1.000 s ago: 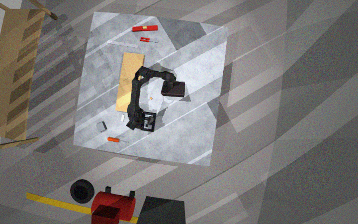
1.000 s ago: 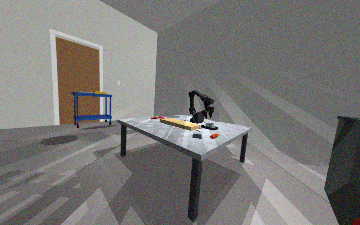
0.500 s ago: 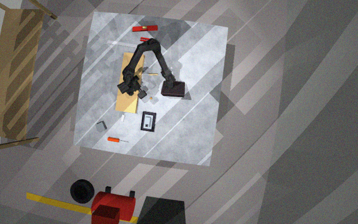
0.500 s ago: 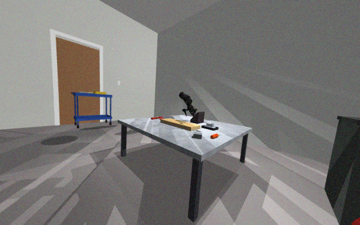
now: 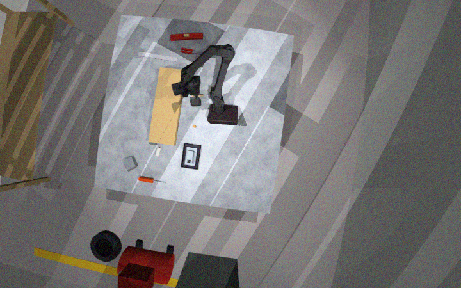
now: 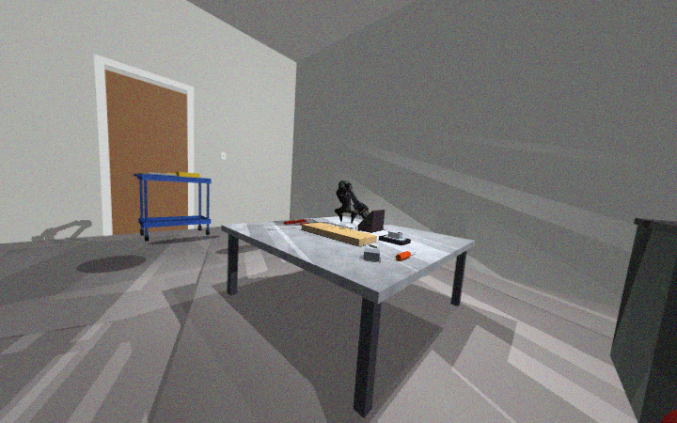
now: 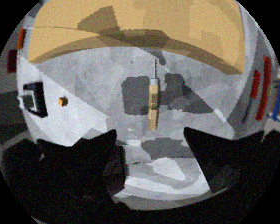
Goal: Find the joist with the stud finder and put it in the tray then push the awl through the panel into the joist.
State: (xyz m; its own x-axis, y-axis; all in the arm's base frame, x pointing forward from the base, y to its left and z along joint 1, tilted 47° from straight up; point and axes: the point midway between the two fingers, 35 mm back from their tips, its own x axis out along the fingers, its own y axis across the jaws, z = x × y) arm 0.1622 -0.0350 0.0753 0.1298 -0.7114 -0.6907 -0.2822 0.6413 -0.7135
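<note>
The gripper is open and empty, above the table beside the panel. The awl lies on the table between the panel and the arm base. Its wooden handle points toward the gripper and its metal shaft toward the panel in the wrist view; the arm partly hides it in the top view. The floor panel is a flat tan board. No hole shows in it; the joist is hidden. The grey stud finder lies in the black tray.
A small orange block lies between panel and base. A white piece, a grey block and an orange screwdriver lie near the panel's tray end. A red level and red-handled tool lie beyond its other end.
</note>
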